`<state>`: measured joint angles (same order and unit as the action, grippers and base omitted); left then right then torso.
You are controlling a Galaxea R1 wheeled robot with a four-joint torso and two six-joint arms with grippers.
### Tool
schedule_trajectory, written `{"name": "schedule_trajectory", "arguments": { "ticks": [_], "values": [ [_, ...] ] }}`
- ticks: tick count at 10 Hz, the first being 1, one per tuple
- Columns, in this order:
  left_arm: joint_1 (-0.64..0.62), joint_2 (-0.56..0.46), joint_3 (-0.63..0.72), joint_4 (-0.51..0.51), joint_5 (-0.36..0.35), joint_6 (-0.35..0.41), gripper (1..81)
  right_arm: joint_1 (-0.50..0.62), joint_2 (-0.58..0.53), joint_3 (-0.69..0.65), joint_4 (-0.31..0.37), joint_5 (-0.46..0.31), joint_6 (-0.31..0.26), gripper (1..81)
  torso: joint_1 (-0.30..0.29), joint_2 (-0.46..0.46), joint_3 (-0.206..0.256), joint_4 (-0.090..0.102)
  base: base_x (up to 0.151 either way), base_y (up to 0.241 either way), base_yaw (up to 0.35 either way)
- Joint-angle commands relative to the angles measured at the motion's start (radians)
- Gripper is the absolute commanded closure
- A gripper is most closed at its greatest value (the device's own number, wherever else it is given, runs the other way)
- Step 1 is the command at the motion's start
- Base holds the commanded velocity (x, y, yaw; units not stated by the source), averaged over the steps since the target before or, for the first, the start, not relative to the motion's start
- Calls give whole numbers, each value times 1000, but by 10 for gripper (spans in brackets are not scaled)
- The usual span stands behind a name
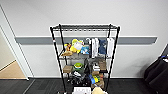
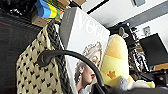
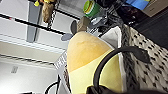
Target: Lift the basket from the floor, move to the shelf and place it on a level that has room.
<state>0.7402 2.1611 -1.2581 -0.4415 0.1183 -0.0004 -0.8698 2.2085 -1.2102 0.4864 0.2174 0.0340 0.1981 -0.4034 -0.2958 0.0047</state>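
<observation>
Facing the shelf (image 1: pixel 85 57) squarely in the head view, the robot has the basket (image 1: pixel 86 90) low against the shelf's near bottom edge, a white book and a yellow plush poking out of it. In the left wrist view the cream weave of the basket (image 2: pixel 35 72) with its dark braided rim sits close under the camera, a dark looped handle (image 2: pixel 72 56) arching across a magazine cover (image 2: pixel 85 50) and the yellow plush (image 2: pixel 113 60). Whether the left pincer is clenched on that handle I cannot tell. In the right wrist view a second handle (image 3: pixel 112 56) curves over the plush beside the basket's other wall (image 3: pixel 150 67); the right pincer's state is likewise not discernible.

The bare top level (image 1: pixel 85 27) looks free, while the tiers under it are crowded with toys and books. To do this well, both sides should rise evenly so the load stays flat, clearing the top level's front edge before moving inward.
</observation>
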Motion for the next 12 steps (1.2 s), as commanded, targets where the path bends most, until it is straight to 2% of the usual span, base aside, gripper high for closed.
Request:
{"name": "schedule_trajectory", "arguments": {
  "ticks": [1,3,4,7,8,10,12],
  "values": [
    [-121,-10,78,-28,35,2,811,123,-5,94,-2,-49,6,811,-61,95,85,0,0,0,0],
    [-120,-10,81,-28,38,2,811,122,-5,97,-2,-49,6,811,-108,165,135,0,0,0,0],
    [-120,-9,81,-28,41,2,811,120,-5,101,-2,-49,6,811,-130,198,87,0,0,0,0],
    [-97,-15,101,-25,40,10,811,106,-25,137,-3,-35,6,811,-186,282,117,0,0,0,0],
    [-92,-21,101,-25,37,10,811,106,-30,143,-2,-33,6,811,-143,216,118,0,0,0,0],
    [-81,-21,95,-23,37,10,811,105,-30,146,-3,-33,6,811,-177,268,118,0,0,0,0],
    [-75,-19,95,-23,37,11,811,100,-30,150,-2,-29,6,811,-185,279,118,0,0,0,0]
  ]
}}
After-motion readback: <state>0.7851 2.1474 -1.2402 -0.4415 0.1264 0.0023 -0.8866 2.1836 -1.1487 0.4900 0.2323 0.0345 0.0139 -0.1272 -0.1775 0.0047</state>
